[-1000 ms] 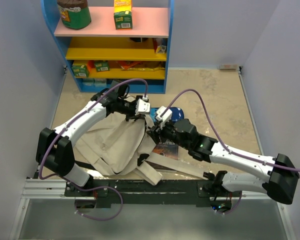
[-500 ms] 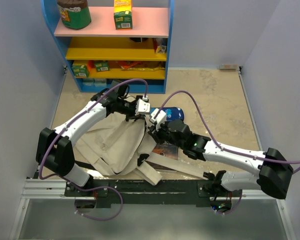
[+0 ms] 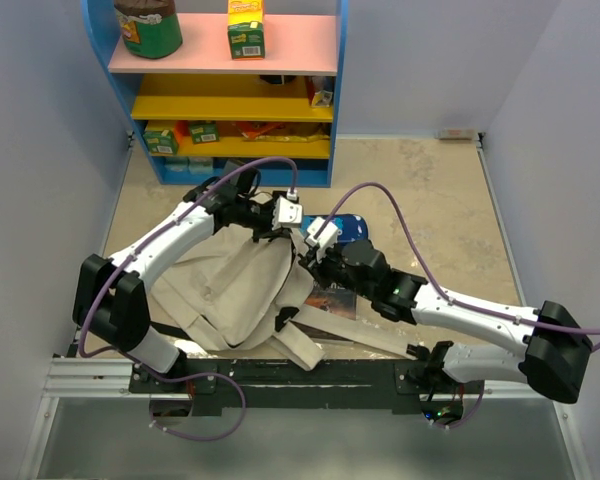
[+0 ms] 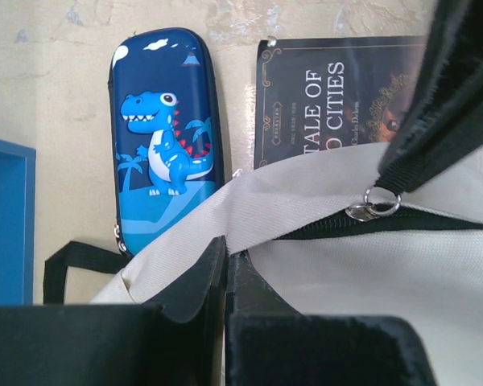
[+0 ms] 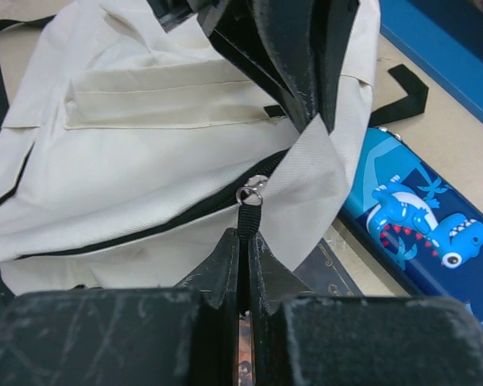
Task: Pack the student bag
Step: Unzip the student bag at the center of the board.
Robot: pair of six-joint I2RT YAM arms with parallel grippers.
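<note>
Left tool (image 4: pixel 225 251) grips the student bag (image 3: pixel 225 290); right tool (image 5: pixel 243 241) grips zipper pull (image 5: pixel 247 213).

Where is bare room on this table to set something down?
Free: the beige marbled tabletop right of the blue dinosaur pencil case, up to the right wall. Crowded: the centre, where the cream canvas bag overlaps the dark book beside that case.

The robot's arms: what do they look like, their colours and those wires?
Both are slim white tubes with chunky black joints. The left arm and right arm each trail a looping purple cable to a small white box at the wrist. The left gripper and right gripper have matte black fingers.
</note>
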